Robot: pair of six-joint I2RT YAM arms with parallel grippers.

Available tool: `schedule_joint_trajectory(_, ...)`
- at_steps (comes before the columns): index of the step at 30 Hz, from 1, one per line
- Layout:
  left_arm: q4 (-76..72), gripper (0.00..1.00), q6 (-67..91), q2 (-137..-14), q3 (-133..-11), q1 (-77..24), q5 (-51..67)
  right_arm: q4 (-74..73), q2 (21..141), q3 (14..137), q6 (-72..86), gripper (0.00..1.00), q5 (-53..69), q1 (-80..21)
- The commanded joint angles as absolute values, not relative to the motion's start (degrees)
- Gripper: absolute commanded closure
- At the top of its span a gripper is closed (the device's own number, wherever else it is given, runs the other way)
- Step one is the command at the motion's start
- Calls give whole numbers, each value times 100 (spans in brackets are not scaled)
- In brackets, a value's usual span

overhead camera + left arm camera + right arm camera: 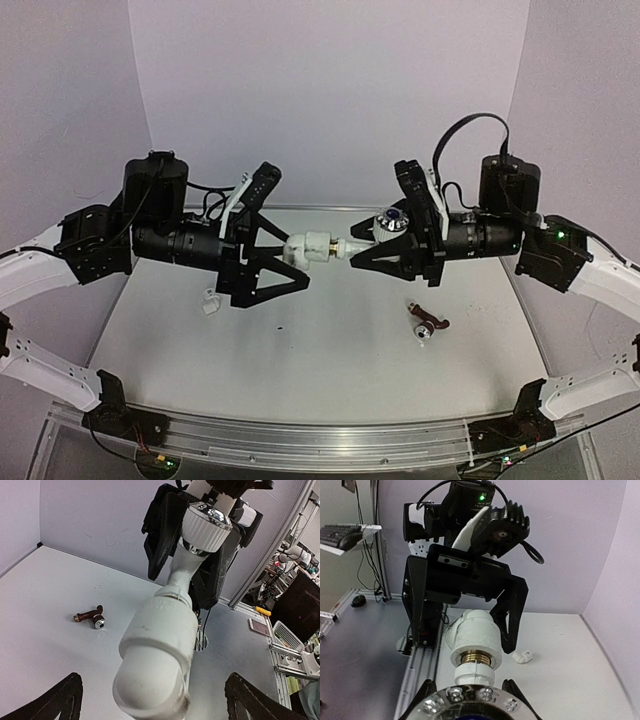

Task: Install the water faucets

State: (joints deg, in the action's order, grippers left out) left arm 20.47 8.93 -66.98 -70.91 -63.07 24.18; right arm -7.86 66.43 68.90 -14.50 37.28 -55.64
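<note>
Spanning the scene, the tabletop [330, 380] has both arms meeting in mid-air above its middle. The left end effector [297, 265] stands wide open, with its fingers [65, 700] on either side of a white elbow fitting [310, 246] and clear of it. The right end effector [352, 250] is closed on the white faucet [390, 222], clamped on it near the round silvery knob. The faucet is held roughly level above the tabletop, its brass thread seated in the fitting's mouth. A brown faucet [428, 325] lies on the tabletop right of centre, below the right arm. A small white piece [210, 303] lies at the left, below the left end effector.
</note>
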Motion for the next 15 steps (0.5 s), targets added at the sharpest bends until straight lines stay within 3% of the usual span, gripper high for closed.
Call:
schedule_joint_trajectory(1,1663,0,1442,-6313,-7138,-6310,2162,-372,6263,7118,-3487,100,3267,-5581)
schedule_joint_trajectory(5,1375,0,1884,-6234,-6980,-6311,2375,-303,6058,6920,-4644,100,3422,-5581)
schedule_joint_trajectory(15,1411,0,1728,-6568,-7154,-6310,2784,-149,6266,7192,-2902,100,3854,-5581)
